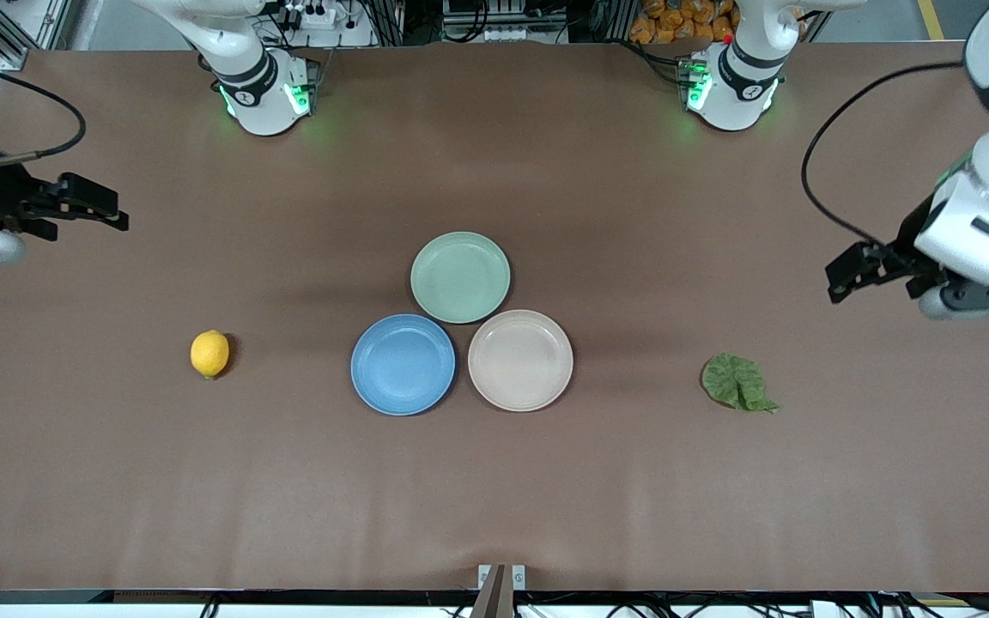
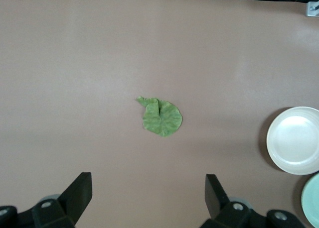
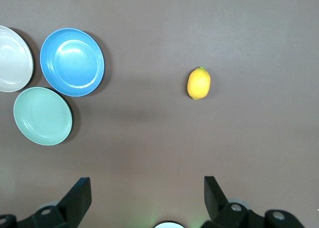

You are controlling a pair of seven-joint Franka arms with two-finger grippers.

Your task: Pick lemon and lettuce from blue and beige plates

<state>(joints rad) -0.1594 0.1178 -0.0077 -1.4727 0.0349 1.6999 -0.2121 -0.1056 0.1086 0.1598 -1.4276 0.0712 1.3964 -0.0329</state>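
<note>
The blue plate (image 1: 403, 364), beige plate (image 1: 520, 360) and mint-green plate (image 1: 460, 276) hold nothing. The lemon (image 1: 209, 353) lies on the surface (image 1: 494, 498) at the blue plate's 9 o'clock, the lettuce (image 1: 737, 382) at the beige plate's 3 o'clock. The left tool (image 1: 848, 273) and right tool (image 1: 93, 204) hover open over bare surface.

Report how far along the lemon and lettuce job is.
Done, by the look of it: the lemon lies on the table toward the right arm's end, the lettuce toward the left arm's end, and the blue plate and beige plate are bare. In hand: nothing; the right gripper and left gripper hang open over bare table. Left: nothing shows.
</note>
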